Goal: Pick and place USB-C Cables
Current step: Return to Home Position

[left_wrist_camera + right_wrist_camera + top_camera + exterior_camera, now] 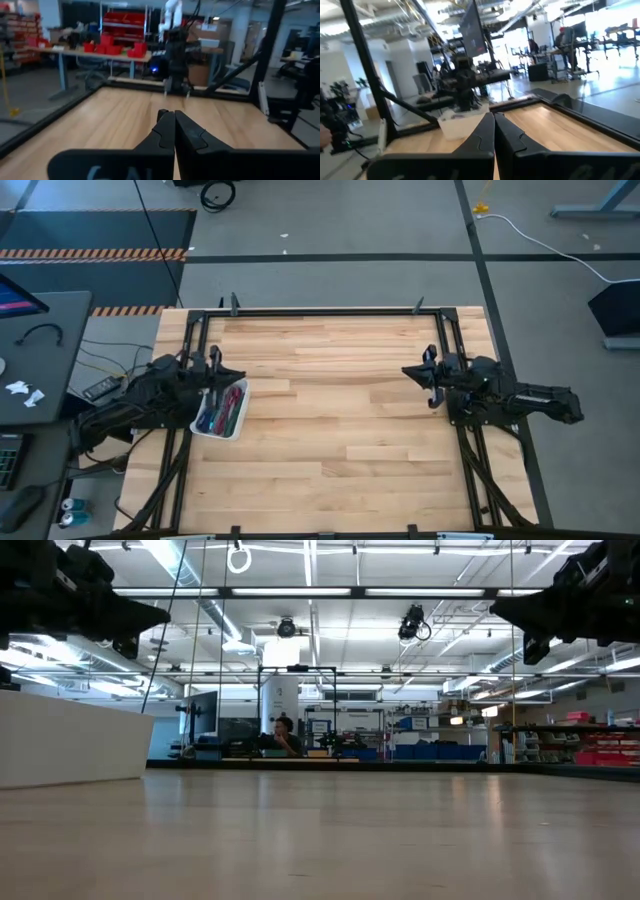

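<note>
A white rectangular tray [236, 420] sits near the table's left edge and holds the USB-C cables [222, 412], a bundle of red, teal, purple and green strips. My left gripper [174, 119] hovers over the tray's left part, shut and empty, raised above the table. My right gripper [494, 120] waits near the table's right edge, also shut and empty, and its wrist view shows the tray [460, 124] far across the wood. In the low view the tray's white wall [70, 745] stands at the left.
The wooden tabletop [340, 410] lies between the two arms inside a black metal frame [330, 311]. A person [283, 735] sits far behind the table in the room. A grey side desk [35, 350] stands beyond the table's left edge.
</note>
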`<state>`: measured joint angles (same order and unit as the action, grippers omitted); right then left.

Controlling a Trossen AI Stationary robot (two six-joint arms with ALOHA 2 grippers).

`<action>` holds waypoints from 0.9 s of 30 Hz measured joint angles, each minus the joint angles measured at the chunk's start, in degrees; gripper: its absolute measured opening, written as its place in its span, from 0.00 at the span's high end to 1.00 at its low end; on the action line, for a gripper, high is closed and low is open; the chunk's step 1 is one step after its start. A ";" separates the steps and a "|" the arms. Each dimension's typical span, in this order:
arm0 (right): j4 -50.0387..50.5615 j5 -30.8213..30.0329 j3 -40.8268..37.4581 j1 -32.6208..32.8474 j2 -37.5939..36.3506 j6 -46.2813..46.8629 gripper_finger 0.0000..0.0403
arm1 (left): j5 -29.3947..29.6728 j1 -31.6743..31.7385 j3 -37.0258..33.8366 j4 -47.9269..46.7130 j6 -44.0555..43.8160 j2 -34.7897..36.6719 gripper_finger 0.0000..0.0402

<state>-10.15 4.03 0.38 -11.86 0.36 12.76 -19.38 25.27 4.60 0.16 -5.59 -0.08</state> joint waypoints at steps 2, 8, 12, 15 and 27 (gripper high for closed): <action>-1.22 0.48 0.00 0.04 -0.04 0.89 1.00 | 1.28 -0.07 -0.35 0.22 -0.09 -0.10 1.00; -1.73 -1.61 0.00 1.27 0.02 3.94 1.00 | 5.74 -1.96 -3.86 4.33 -1.63 -0.12 1.00; -0.81 -9.05 0.00 3.63 0.74 3.30 1.00 | 8.25 -4.39 -4.13 4.71 -1.94 -0.17 1.00; 1.70 -13.66 0.00 5.86 1.70 2.59 1.00 | 10.78 -6.82 -4.13 5.01 -1.26 -0.19 1.00; 7.18 -14.55 0.00 11.08 2.32 -5.38 0.99 | 16.28 -15.30 -4.13 5.60 -1.46 -0.25 1.00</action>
<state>-2.96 -10.52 0.38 -0.78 2.68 7.39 -3.09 9.97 0.47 5.76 -7.05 -0.34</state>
